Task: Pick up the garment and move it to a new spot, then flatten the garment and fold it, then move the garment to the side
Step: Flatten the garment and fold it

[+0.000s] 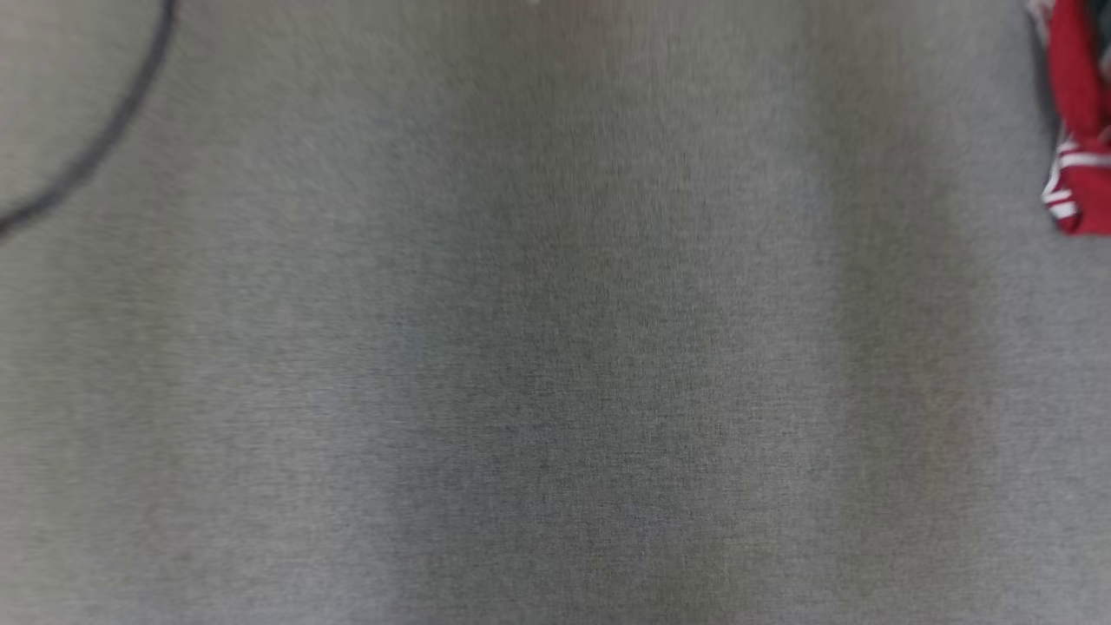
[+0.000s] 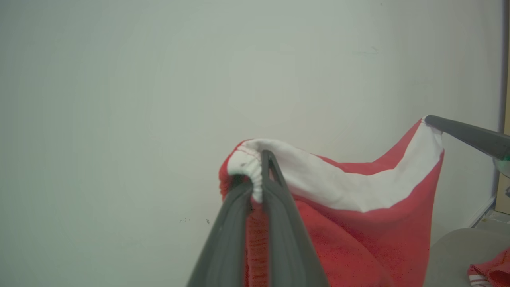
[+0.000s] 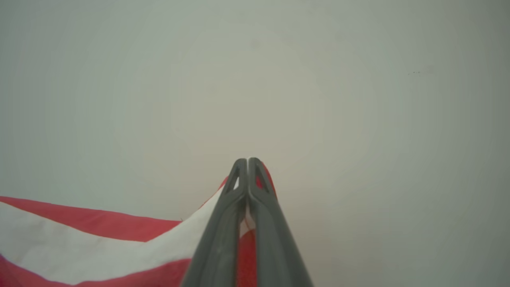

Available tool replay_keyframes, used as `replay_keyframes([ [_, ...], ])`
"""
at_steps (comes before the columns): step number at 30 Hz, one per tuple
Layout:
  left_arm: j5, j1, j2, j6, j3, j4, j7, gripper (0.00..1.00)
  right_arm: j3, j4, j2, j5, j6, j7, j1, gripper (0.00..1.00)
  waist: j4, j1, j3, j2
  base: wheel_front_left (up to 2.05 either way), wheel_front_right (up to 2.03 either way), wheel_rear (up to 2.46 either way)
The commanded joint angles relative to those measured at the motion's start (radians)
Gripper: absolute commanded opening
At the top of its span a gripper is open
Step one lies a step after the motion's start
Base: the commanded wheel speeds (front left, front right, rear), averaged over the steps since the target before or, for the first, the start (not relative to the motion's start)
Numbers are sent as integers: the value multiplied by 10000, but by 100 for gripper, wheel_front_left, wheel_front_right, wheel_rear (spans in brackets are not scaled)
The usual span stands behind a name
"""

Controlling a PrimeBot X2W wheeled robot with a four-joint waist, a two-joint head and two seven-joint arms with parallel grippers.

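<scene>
The left tool (image 2: pixel 261 173) pinches the red and white garment (image 2: pixel 358 231) by its white band. At three o'clock, the right tool (image 2: pixel 430 120) pinches its other corner.

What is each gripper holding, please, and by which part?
Both pinch the red garment by its white band: left gripper at one end, right gripper at the other.

grey tabletop (image 1: pixel 555 365): bare across the middle and bottom
dark curved line (image 1: pixel 117 126): upper left corner, height unclear
red striped cloth (image 1: pixel 1078 130): heaped at the right edge
red-and-white garment (image 2: pixel 358 191): hangs between left gripper (image 2: pixel 266 154) and right gripper (image 3: pixel 248 160), barring the gap
pale wall (image 2: pixel 139 99): behind it
</scene>
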Motion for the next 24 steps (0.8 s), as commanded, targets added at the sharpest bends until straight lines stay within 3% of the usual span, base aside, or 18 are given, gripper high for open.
replay_keyframes([
  [1, -364, -913, 20, 21, -172, 495, 31, 0, -177, 536, 162, -64, -22, 129, -905, 0, -430, -4, 1575, -2, 0, 0, 0],
  [6, -911, -2188, -183, 19, -564, 1308, 41, 0, -358, 1587, 382, -245, -22, 77, -2395, 0, -573, -4, 1977, -2, 0, 0, 0],
  [12, -1345, -3406, -270, 21, -1298, 2194, -289, 0, 119, 2305, 392, -723, -22, -418, -3578, 0, -721, -4, 2341, -2, 0, 0, 0],
  [24, -2576, -3178, -95, 21, -2638, 2665, -1245, 0, 953, 2857, 93, -327, -22, -866, -3092, 0, -720, -4, 2354, -2, 0, 0, 0],
])
